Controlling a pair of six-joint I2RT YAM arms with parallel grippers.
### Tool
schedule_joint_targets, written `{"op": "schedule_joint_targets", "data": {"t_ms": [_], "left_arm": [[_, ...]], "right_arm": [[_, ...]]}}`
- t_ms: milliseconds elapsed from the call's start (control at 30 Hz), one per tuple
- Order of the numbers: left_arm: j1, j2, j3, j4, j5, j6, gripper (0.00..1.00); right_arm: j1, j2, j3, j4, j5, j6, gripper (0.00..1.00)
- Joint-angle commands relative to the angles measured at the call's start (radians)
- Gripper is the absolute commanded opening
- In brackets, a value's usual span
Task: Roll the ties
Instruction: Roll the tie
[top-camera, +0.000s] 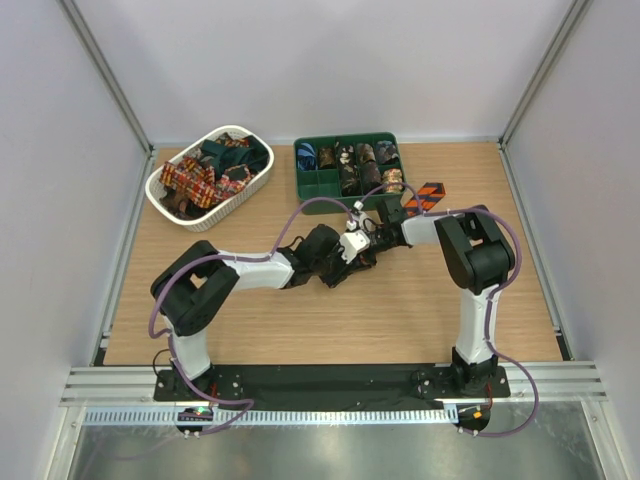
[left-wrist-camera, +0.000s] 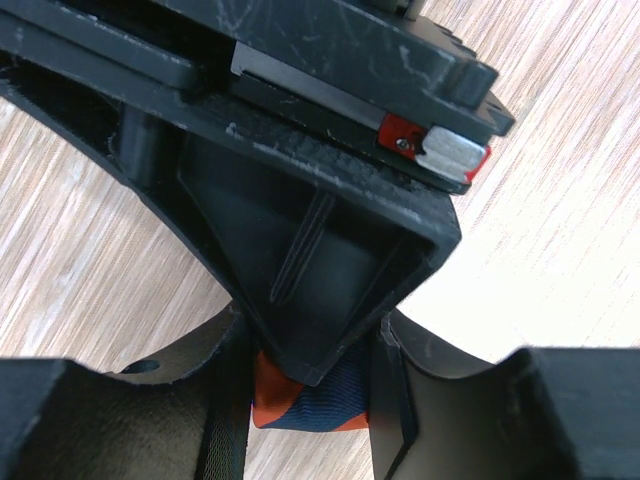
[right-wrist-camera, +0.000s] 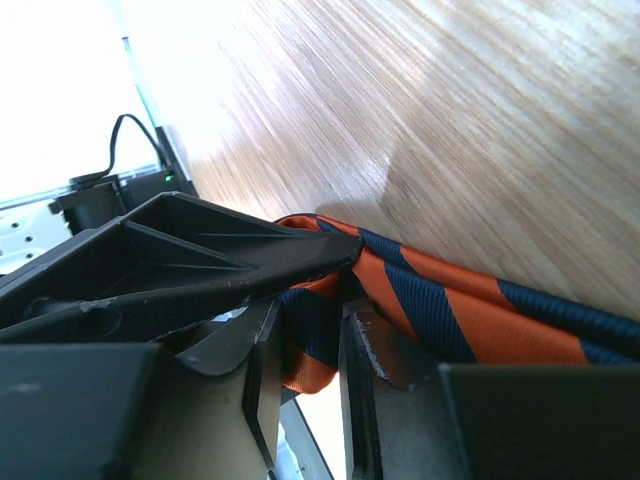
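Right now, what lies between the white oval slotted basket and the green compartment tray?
Nothing: just a narrow strip of bare wooden tabletop separates the white oval slotted basket from the green compartment tray, as the top view shows.

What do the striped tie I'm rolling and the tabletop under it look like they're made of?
The striped tie: woven fabric, perhaps silk or polyester, with a slight sheen; fine ribbing shows across the orange and navy stripes.
The tabletop: pale wood or wood-look laminate, smooth and semi-gloss; straight grain lines and bright glare, which one I cannot tell.

White oval basket (top-camera: 200, 222) and green compartment tray (top-camera: 311, 184) side by side, far side of wooden table (top-camera: 400, 315)
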Motion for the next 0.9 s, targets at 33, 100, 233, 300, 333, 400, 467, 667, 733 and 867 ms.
{"op": "schedule_joint_targets", "data": {"t_ms": [33, 100, 233, 300, 333, 400, 467, 667, 733, 867], "left_arm": [[0.006, 0.016, -0.014, -0.102, -0.011, 0.004, 0.13], [0.008, 0.011, -0.013, -0.108, -0.015, 0.002, 0.13], [0.006, 0.011, -0.005, -0.132, -0.015, 0.004, 0.12], [0.006, 0.011, -0.007, -0.135, -0.017, 0.004, 0.12], [0.008, 0.011, -0.007, -0.135, -0.017, 0.004, 0.11], [0.006, 0.015, -0.003, -0.135, -0.017, 0.005, 0.11], [0.008, 0.016, -0.002, -0.138, -0.017, 0.005, 0.11], [0.006, 0.021, 0.010, -0.151, -0.017, 0.005, 0.11], [0.006, 0.019, 0.015, -0.157, -0.015, 0.004, 0.11], [0.006, 0.021, 0.024, -0.178, -0.018, -0.001, 0.11]], "right_arm": [[0.003, -0.016, -0.050, -0.012, 0.312, -0.053, 0.35], [-0.012, -0.060, -0.059, -0.003, 0.315, -0.040, 0.38], [-0.052, -0.125, -0.096, 0.035, 0.280, 0.012, 0.42], [-0.061, -0.157, -0.099, 0.034, 0.274, 0.013, 0.43], [-0.068, -0.166, -0.104, 0.034, 0.268, 0.015, 0.42], [-0.068, -0.191, -0.107, 0.035, 0.248, 0.022, 0.42], [-0.068, -0.203, -0.108, 0.034, 0.240, 0.024, 0.41], [-0.069, -0.247, -0.127, 0.032, 0.232, 0.009, 0.41], [-0.068, -0.261, -0.133, 0.034, 0.243, 0.007, 0.41], [-0.068, -0.267, -0.130, 0.049, 0.187, 0.016, 0.35]]}}
